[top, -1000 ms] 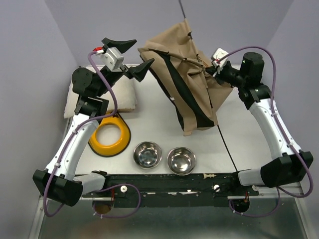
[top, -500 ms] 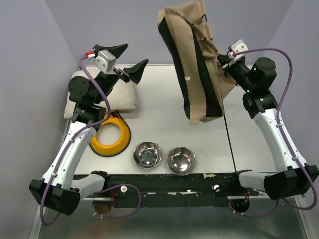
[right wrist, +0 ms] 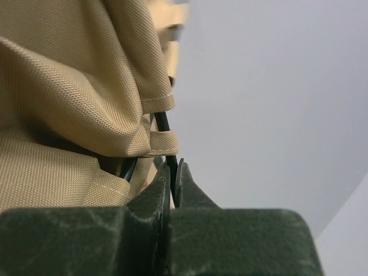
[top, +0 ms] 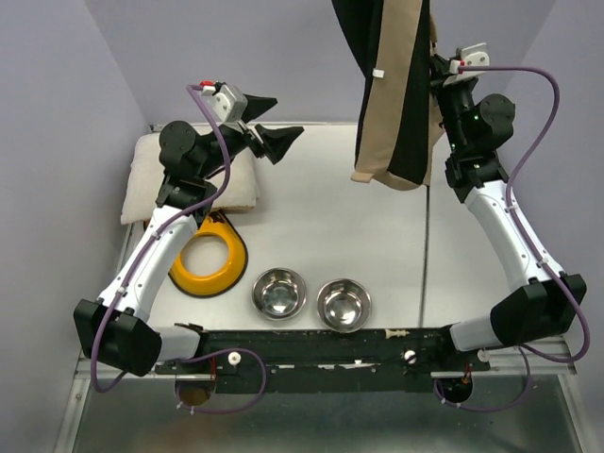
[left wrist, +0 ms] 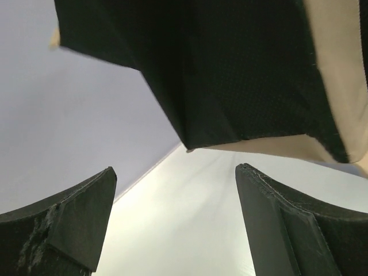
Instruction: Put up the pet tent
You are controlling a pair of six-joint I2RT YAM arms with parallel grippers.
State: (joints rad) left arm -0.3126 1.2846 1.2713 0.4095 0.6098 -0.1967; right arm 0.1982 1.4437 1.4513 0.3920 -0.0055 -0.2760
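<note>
Holding the pet tent (top: pixel 392 94) high over the back of the table (top: pixel 321 226) by one thin pole (right wrist: pixel 163 123) in the shut-tight right gripper (right wrist: pixel 174 167), left gripper (top: pixel 286 116) open and empty over the table's left, so could slip and fall.

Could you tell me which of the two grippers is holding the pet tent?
The right gripper: its jaws are shut on a thin pole of the pet tent, which hangs in the air. The left gripper stands wide open and empty.
</note>
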